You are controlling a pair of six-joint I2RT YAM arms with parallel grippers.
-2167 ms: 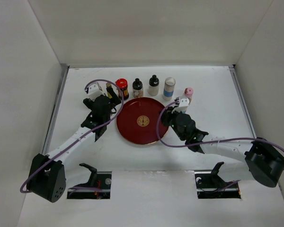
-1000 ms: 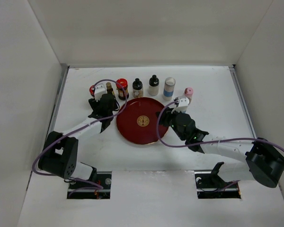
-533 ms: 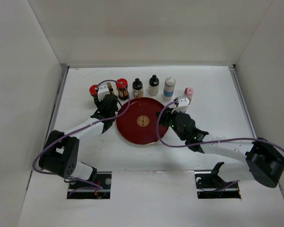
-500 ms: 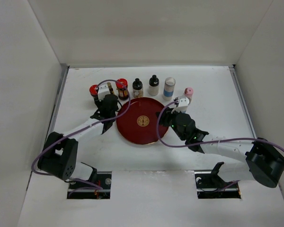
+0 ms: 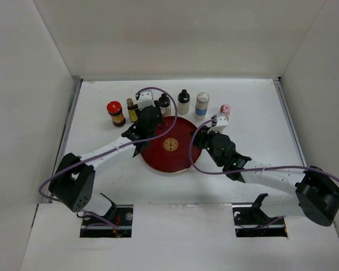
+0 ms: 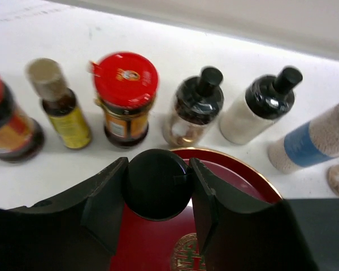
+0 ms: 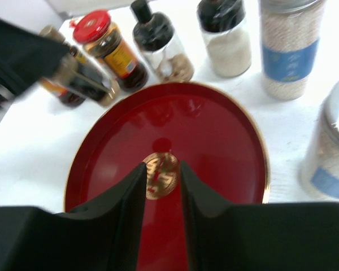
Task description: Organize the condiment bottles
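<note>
White table [image 5: 260, 104], plain white walls [image 5: 175, 39], even light

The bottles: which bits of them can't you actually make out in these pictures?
- Left wrist view: the left gripper holds a black-topped thing; its fingers hide the body.
- Left wrist view: the leftmost jar is cut off by the frame edge.
- Right wrist view: the jar at the right edge is cut off too.
- Top view: every label is too small to read.
</note>
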